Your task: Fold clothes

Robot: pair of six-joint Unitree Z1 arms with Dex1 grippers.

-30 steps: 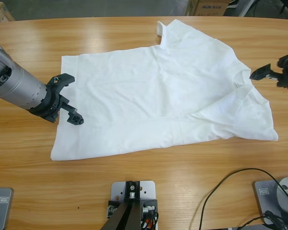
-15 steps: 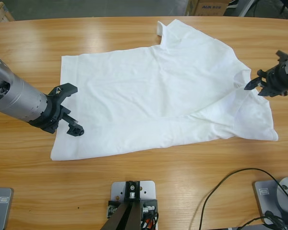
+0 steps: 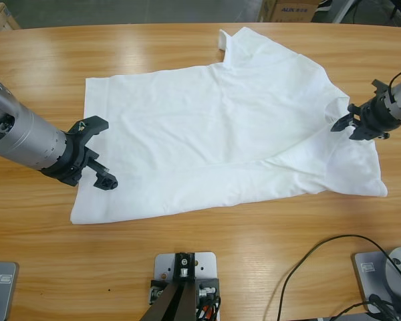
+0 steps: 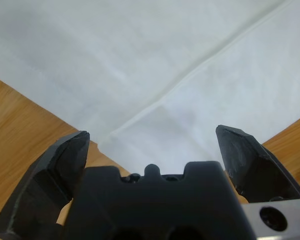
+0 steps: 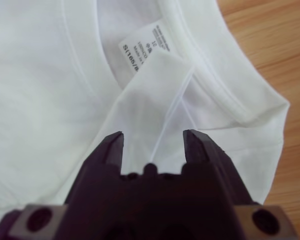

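A plain white cotton T-shirt (image 3: 220, 127) is lying flat on the long wooden table (image 3: 207, 247), long axis running left-right. Hem corner is being straddled by left gripper (image 3: 93, 152), jaws wide apart. Farther off, neck end w/ folded sleeve is being approached by right gripper (image 3: 345, 125), jaws apart, nothing clamped.

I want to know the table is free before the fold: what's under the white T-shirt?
Only the wooden table shows around the T-shirt, which lies flat apart from one folded-over flap. Anything beneath the cloth is covered and cannot be seen.

right gripper (image 3: 341, 125) moved in over T-shirt (image 3: 214, 127) collar, left gripper (image 3: 100, 154) shifted slightly
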